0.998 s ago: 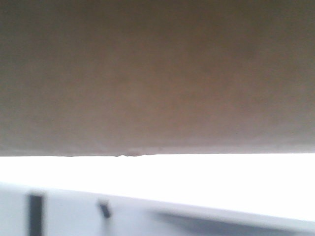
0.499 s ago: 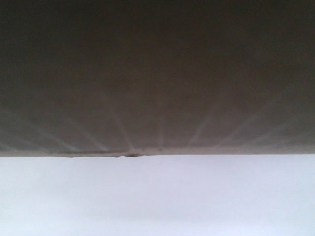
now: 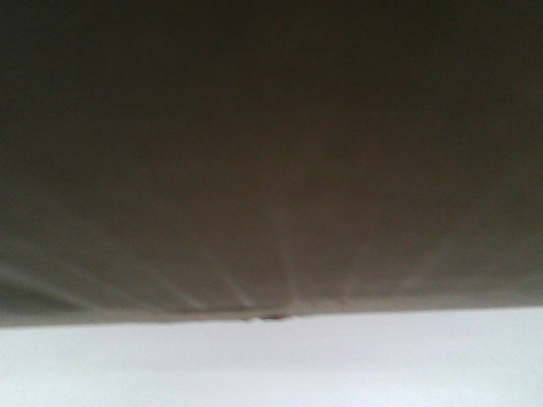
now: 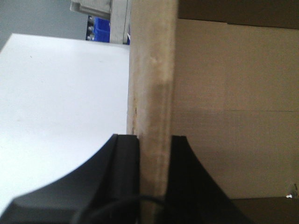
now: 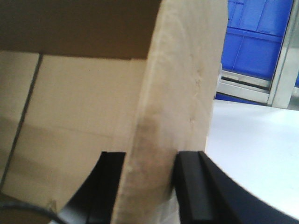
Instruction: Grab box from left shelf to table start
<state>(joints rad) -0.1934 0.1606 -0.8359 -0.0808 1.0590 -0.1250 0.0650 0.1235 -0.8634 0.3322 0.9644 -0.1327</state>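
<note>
Box walls within left gripper and right gripper, perhaps on table.

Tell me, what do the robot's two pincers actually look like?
Both are matt black. The left gripper has two flat-faced fingers whose outer sides flare outward in a curve toward the base; a thin dark cable loops across below. The right gripper has the same shape, square-tipped, with a second cable at lower left. No markings show.
</note>
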